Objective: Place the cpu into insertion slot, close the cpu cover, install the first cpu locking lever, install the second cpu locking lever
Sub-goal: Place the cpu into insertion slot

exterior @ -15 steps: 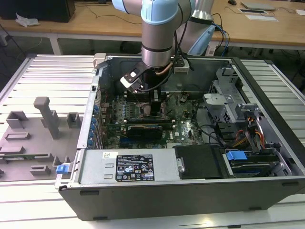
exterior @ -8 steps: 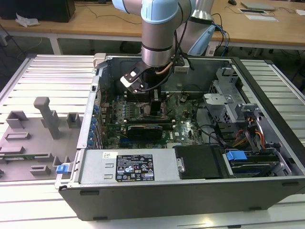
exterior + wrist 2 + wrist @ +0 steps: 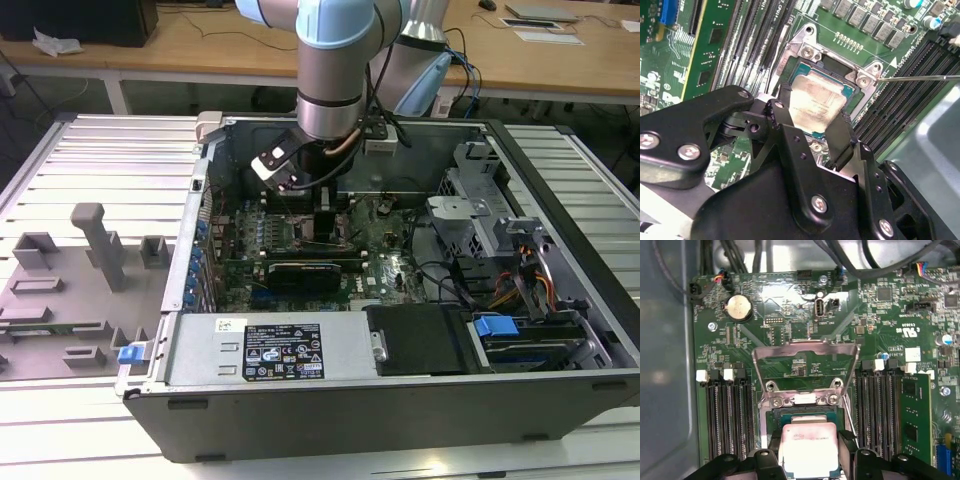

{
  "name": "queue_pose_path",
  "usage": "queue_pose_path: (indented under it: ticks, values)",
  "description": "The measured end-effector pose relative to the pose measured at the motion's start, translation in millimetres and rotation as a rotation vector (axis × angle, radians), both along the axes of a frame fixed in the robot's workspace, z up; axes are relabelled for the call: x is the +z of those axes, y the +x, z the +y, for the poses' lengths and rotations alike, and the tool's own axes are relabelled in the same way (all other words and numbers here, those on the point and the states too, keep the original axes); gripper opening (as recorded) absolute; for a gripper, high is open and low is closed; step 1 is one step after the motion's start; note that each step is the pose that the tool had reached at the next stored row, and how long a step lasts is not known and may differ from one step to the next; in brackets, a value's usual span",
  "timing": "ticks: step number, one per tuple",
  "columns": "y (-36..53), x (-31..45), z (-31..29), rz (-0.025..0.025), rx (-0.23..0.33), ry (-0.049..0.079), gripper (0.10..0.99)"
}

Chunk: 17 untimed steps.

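Observation:
My gripper [image 3: 810,446] is shut on the cpu [image 3: 809,455], a pale silvery square chip, with one black finger [image 3: 774,444] on each side. In both wrist views the chip hangs low over the insertion slot [image 3: 805,414], slightly tilted, partly covering its dark centre. In the second wrist view the cpu [image 3: 815,100] lies between the fingers [image 3: 782,102], framed by the slot's metal rim [image 3: 812,50]. The cpu cover [image 3: 805,346], a silver frame with a cut-out middle, stands swung open behind the slot. A thin locking lever [image 3: 920,77] sticks out free beside the slot. The exterior view has the gripper [image 3: 325,228] deep inside the computer case.
Black memory slots [image 3: 727,415] flank the socket on both sides, and a green card [image 3: 915,420] stands upright nearby. Cables and a drive cage [image 3: 480,230] crowd the case at the exterior view's right. A grey fixture board [image 3: 80,270] lies outside the case, at the left.

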<state>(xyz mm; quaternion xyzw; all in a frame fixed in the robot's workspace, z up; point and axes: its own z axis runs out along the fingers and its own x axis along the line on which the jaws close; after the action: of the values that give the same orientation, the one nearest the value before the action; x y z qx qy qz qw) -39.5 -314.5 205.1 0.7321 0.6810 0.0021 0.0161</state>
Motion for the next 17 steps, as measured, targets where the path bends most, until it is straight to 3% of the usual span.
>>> queue_pose_path:
  ticks: [9, 17]
  values:
    - [1.9, -1.0, 0.1, -0.0002, -0.006, 0.014, 0.533]
    - [1.9, -4.1, 0.1, 0.0000, -0.005, 0.015, 0.533]
